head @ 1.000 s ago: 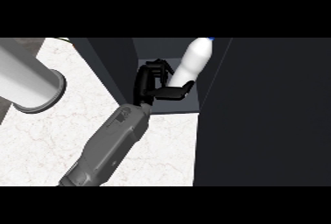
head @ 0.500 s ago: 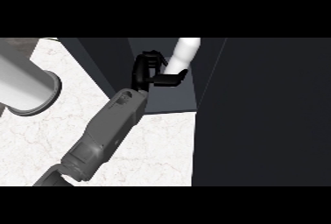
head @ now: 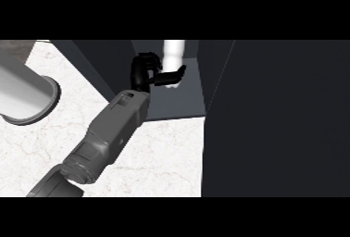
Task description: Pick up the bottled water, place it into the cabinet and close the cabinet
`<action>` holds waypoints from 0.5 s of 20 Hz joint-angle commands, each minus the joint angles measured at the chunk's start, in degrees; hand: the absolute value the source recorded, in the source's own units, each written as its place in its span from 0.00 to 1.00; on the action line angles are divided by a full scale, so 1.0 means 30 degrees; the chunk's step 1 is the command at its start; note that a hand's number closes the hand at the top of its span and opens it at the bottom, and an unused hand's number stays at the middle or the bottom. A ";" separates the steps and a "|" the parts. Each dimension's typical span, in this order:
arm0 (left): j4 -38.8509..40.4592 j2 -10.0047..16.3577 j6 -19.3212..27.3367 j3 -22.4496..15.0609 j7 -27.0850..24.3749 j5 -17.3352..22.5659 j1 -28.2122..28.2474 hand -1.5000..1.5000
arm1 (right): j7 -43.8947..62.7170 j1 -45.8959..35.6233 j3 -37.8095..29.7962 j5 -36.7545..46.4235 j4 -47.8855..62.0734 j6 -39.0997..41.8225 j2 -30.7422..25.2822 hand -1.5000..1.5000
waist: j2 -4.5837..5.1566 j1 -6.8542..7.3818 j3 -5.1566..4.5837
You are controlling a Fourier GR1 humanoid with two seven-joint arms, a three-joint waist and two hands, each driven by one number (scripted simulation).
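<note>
The bottled water (head: 174,52) is a white bottle standing upright inside the open dark cabinet (head: 175,104), its top cut off by the view's upper edge. My left hand (head: 146,74) is inside the cabinet, fingers curled at the bottle's left and the thumb across its lower part. The hand's grey forearm (head: 109,134) slants up from the lower left over the counter. The bottle's base shows just below the thumb. My right hand does not show.
A large dark panel, the cabinet door (head: 273,120), fills the right side. The cabinet's left wall (head: 96,60) stands close beside the hand. A thick grey cylinder (head: 24,95) lies over the white marble counter (head: 160,157) at the left.
The left arm has pushed farther up and into the cabinet with the bottle. The bottle now stands straighter and its cap has passed out of the view's top.
</note>
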 commanded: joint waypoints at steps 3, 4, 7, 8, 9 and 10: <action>0.1843 0.0971 0.0540 -0.0106 -0.0653 -0.0780 -0.1120 0.00 | 0.0238 0.0542 0.0007 -0.1186 -0.0962 0.0590 -0.0300 0.00 | 0.0187 -0.0491 -0.0004; 0.2031 0.0762 0.1109 -0.0269 -0.0930 -0.1038 -0.1273 0.00 | 0.0127 0.0311 -0.0117 -0.1171 -0.0722 0.0651 -0.0315 0.00 | 0.0136 -0.0356 0.0003; 0.2391 0.0622 0.1861 -0.0291 -0.1229 -0.1249 -0.1832 0.00 | -0.0092 0.0245 -0.0398 -0.1008 -0.0939 0.0661 -0.0264 0.00 | 0.0184 -0.0529 -0.0004; 0.2786 0.0568 0.2065 -0.0439 -0.0887 -0.1431 -0.2015 0.00 | -0.0088 0.0355 -0.0509 -0.1249 -0.0897 0.0719 -0.0278 0.00 | 0.0184 -0.0566 0.0004; 0.2637 0.0336 0.2408 -0.0307 -0.1434 -0.1361 -0.1903 0.00 | -0.0038 0.0879 0.0277 -0.0858 -0.1317 0.0744 -0.0067 0.00 | 0.0137 -0.0615 -0.0017; 0.2811 0.0492 0.2413 -0.0289 -0.1399 -0.1392 -0.1972 0.00 | -0.0131 0.0503 -0.0379 -0.1447 -0.0820 0.1005 -0.0388 0.00 | 0.0184 -0.0501 0.0000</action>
